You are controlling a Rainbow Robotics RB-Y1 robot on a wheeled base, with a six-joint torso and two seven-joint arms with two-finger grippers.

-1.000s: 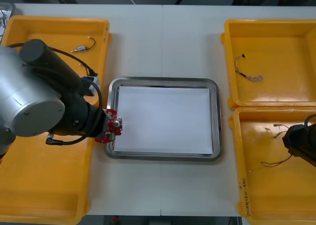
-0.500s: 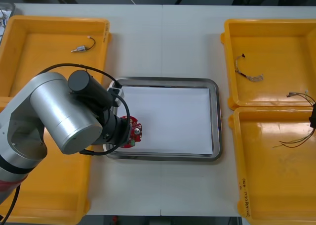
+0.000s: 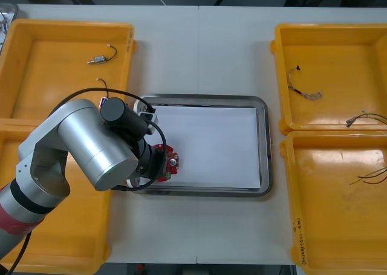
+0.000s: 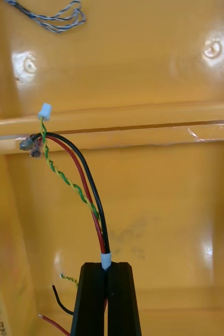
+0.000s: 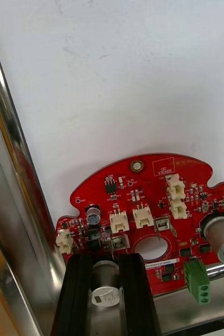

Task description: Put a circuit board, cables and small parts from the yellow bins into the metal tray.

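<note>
— Where's our circuit board (image 5: 143, 210)?
— Our left pincer (image 5: 107, 260) is letting go of it in the metal tray (image 3: 263, 142), on its white floor near the left rim. Our right pincer (image 4: 107, 268) clamps cables (image 4: 85, 178) above a yellow bin (image 4: 164, 199).

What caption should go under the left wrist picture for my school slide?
Left tool letting go of the round red circuit board on the white inside of the metal tray.

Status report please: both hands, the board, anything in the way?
Left hand letting go of circuit board, over metal tray's left side. Right hand shut on cable, above near right yellow bin. No obstacle seen.
</note>
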